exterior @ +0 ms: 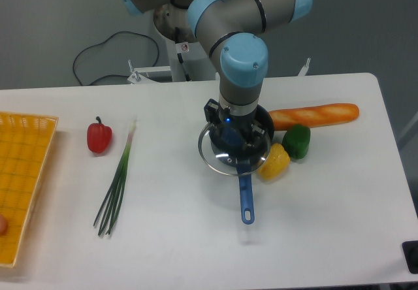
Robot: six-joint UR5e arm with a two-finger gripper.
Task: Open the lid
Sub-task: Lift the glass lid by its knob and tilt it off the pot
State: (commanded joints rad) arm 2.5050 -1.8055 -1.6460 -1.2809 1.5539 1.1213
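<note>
The round glass lid (208, 151) with its thin metal rim hangs from my gripper above the dark saucepan (264, 121) in the middle of the table. The pan's long blue handle (246, 198) points toward the front edge. My gripper (236, 147) points straight down over the centre of the lid. Its fingers stand apart on either side of the blue knob, which shows between them. The lid's rim shows a little to the left of the pan, so it looks slightly shifted or tilted.
A yellow pepper (275, 161), a green pepper (297, 140) and a baguette (315, 114) lie right of the pan. Green onions (117, 184) and a red pepper (99, 137) lie to the left. A yellow basket (23, 172) stands at the left edge.
</note>
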